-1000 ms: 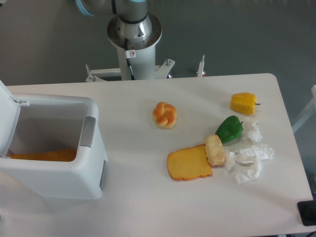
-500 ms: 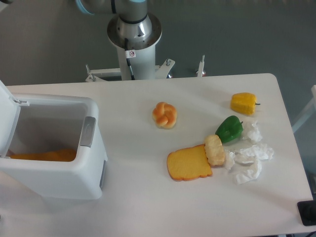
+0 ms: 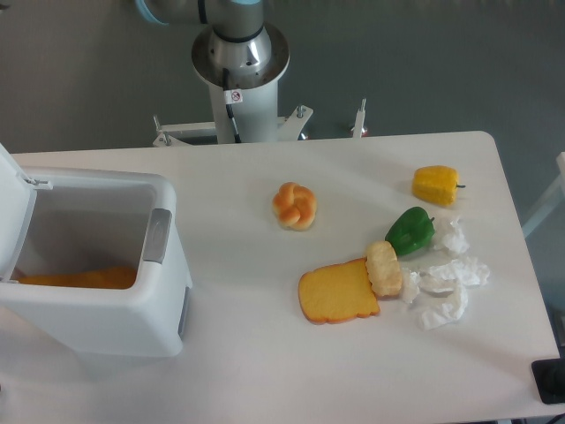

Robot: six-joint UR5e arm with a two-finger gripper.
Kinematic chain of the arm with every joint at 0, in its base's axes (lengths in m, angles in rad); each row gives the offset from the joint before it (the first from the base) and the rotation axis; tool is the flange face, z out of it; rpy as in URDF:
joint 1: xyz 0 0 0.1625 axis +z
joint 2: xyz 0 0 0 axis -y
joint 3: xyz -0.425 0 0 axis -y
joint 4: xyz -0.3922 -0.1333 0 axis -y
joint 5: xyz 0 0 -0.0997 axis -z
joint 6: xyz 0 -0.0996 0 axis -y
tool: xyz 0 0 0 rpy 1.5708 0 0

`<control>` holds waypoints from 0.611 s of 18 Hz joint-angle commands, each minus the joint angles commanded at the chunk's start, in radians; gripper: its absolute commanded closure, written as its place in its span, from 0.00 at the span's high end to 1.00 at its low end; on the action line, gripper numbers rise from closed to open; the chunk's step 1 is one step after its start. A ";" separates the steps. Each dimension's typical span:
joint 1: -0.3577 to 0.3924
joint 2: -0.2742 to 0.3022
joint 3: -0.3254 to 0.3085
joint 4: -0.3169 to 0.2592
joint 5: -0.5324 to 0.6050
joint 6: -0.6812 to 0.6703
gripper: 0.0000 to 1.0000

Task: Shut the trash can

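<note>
the trash can sits at the table's 9 o'clock edge, lid up, something orange inside. only the arm's base shows at 12 o'clock; the hand is out of sight.

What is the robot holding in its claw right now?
That cannot be told: the claw is out of the picture, and only the arm's base shows. Nothing touches the open trash can or the food on the table.

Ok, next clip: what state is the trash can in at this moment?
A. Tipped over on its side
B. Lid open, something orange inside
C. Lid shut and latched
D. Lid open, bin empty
B: the trash can stands upright with its lid swung up at the left, and something orange shows inside. The claw is out of view.
</note>
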 joint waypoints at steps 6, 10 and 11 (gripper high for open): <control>-0.002 -0.002 -0.009 0.000 0.002 0.011 1.00; 0.000 -0.003 -0.009 0.000 0.003 0.011 1.00; 0.000 -0.003 -0.009 0.000 0.008 0.011 1.00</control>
